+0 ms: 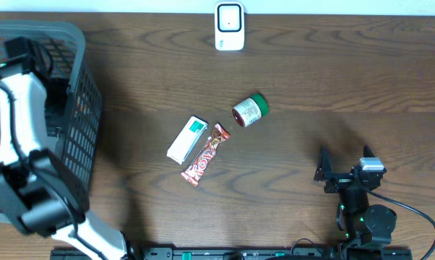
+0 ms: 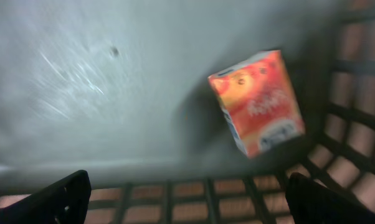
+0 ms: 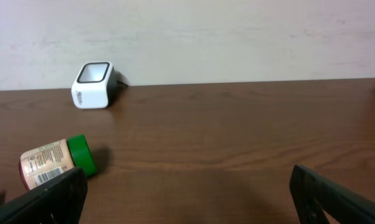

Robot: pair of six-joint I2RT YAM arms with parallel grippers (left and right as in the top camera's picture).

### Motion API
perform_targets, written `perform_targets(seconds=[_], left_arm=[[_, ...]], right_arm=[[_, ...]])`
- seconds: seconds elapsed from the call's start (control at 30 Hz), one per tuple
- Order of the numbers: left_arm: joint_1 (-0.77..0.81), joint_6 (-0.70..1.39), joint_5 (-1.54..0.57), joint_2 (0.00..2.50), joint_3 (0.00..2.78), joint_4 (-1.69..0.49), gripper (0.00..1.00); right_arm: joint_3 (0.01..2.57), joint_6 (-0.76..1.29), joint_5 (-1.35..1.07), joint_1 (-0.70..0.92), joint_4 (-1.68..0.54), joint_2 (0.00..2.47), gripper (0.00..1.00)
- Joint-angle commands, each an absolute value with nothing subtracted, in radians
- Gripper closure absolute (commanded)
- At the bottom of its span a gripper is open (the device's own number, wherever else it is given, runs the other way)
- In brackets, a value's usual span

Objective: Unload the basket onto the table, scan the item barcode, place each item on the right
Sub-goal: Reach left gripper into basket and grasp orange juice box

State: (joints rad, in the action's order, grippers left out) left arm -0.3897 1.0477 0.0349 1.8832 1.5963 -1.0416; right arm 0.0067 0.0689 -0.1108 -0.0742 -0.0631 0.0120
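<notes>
Inside the basket point(image 1: 84, 108) at the table's left, the left gripper point(image 2: 190, 196) hangs with jaws wide apart and empty over an orange carton point(image 2: 256, 102) lying near the wall. Toward the front right, the right gripper point(image 3: 187, 199) is spread and holds nothing. 3 items lie mid-table: white box point(image 1: 187, 139), candy bar point(image 1: 205, 154), jar point(image 1: 249, 110). The scanner point(image 1: 230, 26) stands at the far edge.

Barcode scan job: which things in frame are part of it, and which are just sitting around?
Part of the job:
scanner
green-lidded jar
white-green box
candy bar
orange carton, lying in the basket
left gripper, open above the carton

Just sitting around:
right gripper, open, empty, apart from the items; likely idle
</notes>
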Motion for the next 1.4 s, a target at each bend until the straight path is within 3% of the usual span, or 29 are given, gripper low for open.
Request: perform_targets(seconds=[0.0,0.43,0.5,0.6,0.9,1.2,1.37], left_arm=[[-0.371,1.214,0.037,1.959,1.594,-1.011,0.03],[-0.367,1.308,0.056,2.105,1.594,-0.834,0.03],[-0.367,1.307,0.071,2.105,1.594,-0.810,0.06],[-0.367,1.306,0.086,2.105,1.594,-0.806,0.43],[-0.369,1.250,0.124,2.105,1.594,-0.809,0.92],[-0.386,1.165,0.117,2.056,1.602,-0.830,0.93],[-0.423,1.101,0.117,1.878,1.603,-0.828,0.93]], right_arm=[[0.006,0.081,-0.109,-0.069,-0.067,0.007,0.01],[0.006,0.081,-0.109,-0.069,-0.067,0.007,0.01],[0.006,0.081,-0.109,-0.069,-0.067,0.007,0.01],[0.006,0.081,-0.109,-0.069,-0.067,0.007,0.01],[0.006,0.081,-0.109,-0.069,-0.067,0.007,0.01],[0.006,0.081,-0.109,-0.069,-0.067,0.007,0.01],[0.006,0.081,-0.109,-0.069,-0.067,0.007,0.01]])
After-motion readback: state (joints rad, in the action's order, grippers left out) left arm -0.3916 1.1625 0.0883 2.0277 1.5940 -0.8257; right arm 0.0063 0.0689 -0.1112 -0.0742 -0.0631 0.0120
